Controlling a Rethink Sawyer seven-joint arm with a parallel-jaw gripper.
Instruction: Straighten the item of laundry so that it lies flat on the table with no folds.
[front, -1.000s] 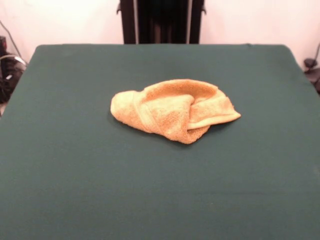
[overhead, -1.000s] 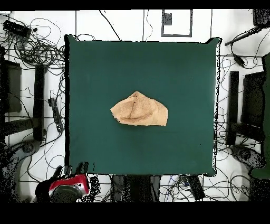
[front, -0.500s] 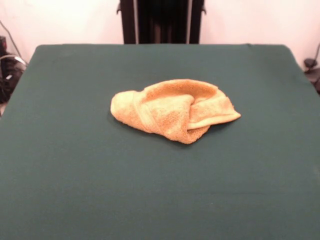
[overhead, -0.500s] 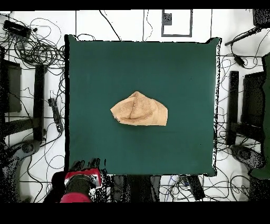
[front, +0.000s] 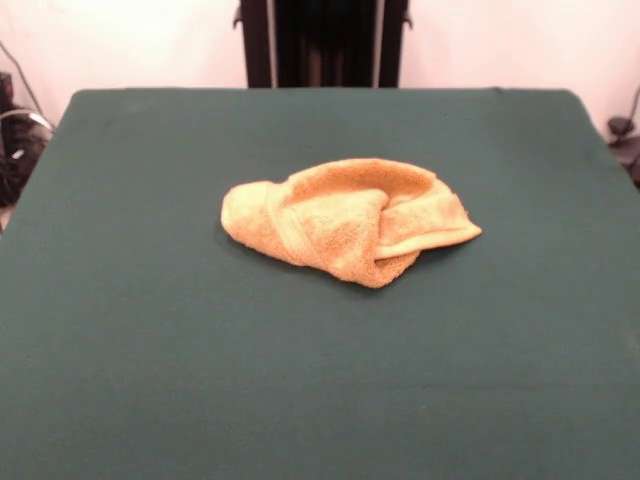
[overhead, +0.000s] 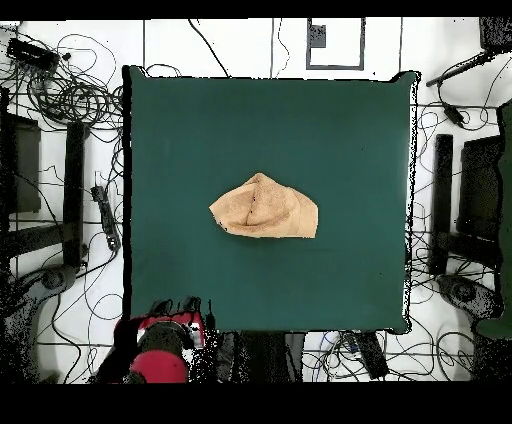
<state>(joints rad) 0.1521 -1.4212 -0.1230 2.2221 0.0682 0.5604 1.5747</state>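
Note:
The item of laundry (front: 345, 220) is a yellow-orange towel lying crumpled near the middle of the table (front: 150, 350). Its sides are folded over each other into a lumpy wedge. In the overhead view the item of laundry (overhead: 264, 207) forms a rough triangle on the green table (overhead: 200, 130). The red and black end of the arm with the gripper (overhead: 168, 332) sits off the table's bottom-left corner in the overhead view, well apart from the towel. Its state does not show. The front view shows no arm.
Tangled cables (overhead: 80, 95) and black stands (overhead: 72, 190) lie on the floor around the table's sides. A dark bar (overhead: 443, 200) stands along the right side in the overhead view.
In the overhead view the arm's red end has shifted to the right along the table's bottom edge. The towel has not moved.

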